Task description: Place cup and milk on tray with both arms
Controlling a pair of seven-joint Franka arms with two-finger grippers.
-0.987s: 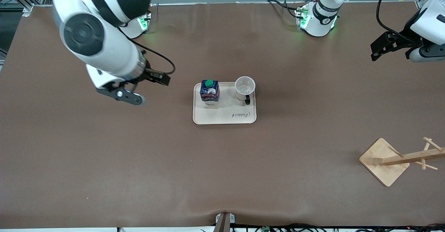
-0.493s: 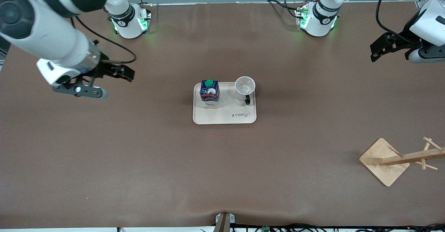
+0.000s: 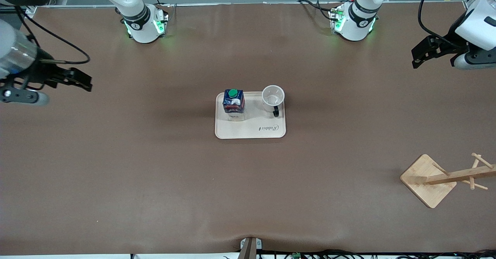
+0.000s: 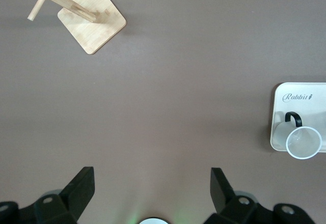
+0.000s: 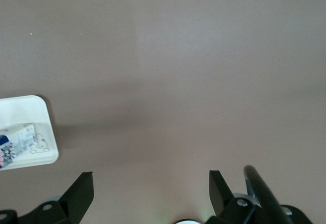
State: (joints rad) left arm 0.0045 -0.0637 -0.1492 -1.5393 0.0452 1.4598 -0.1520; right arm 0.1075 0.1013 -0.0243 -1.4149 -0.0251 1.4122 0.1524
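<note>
Brown tabletop (image 3: 155, 173); milk (image 3: 233, 101) and cup (image 3: 273, 96) on tray (image 3: 251, 130); left claw (image 3: 426, 53) and right claw (image 3: 68, 81) wide, well apart from tray; a returning sweep could topple either

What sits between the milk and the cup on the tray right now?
Nothing: only bare tray surface separates the milk from the cup, clearest in the front view.

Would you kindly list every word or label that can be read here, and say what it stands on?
"Rabbit": cursive, on the tray, also legible in the left wrist view.
The milk has print on its blue label band, too small to read.
Nothing else readable.
</note>
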